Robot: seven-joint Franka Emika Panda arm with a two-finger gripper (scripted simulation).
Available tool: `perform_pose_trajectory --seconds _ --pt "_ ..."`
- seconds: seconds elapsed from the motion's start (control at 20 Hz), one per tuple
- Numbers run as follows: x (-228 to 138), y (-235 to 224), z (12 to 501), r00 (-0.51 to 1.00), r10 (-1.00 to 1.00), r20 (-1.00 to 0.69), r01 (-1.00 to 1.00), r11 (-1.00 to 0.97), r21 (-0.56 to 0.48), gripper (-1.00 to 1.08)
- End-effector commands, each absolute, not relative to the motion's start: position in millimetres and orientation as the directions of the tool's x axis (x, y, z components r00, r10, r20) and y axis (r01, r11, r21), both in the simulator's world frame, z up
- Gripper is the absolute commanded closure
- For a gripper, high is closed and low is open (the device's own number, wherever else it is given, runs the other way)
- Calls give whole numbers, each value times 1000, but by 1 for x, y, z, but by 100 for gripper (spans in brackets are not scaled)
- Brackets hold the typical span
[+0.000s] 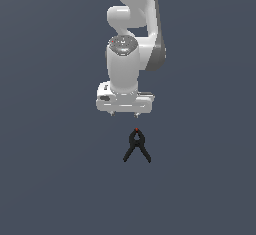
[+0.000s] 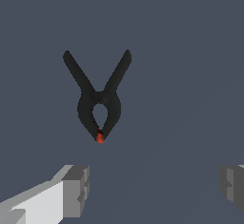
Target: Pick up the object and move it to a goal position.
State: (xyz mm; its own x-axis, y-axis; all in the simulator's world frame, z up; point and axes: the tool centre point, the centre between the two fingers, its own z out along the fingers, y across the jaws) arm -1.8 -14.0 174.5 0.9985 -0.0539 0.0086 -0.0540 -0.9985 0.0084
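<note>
One black clamp (image 1: 137, 147), two splayed legs, one wide-open tool (image 2: 152, 189).

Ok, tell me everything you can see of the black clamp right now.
The clamp is small, matte black, A-shaped: two splayed handle legs, a rounded body with an oval opening, and a tiny red tip at the closed apex. It lies flat on the grey surface, apex pointing toward the arm. Nothing touches it but that surface. The gripper is open, its fingers wide apart and clear of the clamp, which is not yet between them.
</note>
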Motion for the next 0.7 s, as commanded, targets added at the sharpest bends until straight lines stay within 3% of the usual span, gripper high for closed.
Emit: perform_pose_trajectory --seconds 0.0,0.65 --pt "-2 -14 175 999 -54 9 -54 -999 8 -92" --pt "-11 12 165 999 22 -24 22 -1000 3 -92"
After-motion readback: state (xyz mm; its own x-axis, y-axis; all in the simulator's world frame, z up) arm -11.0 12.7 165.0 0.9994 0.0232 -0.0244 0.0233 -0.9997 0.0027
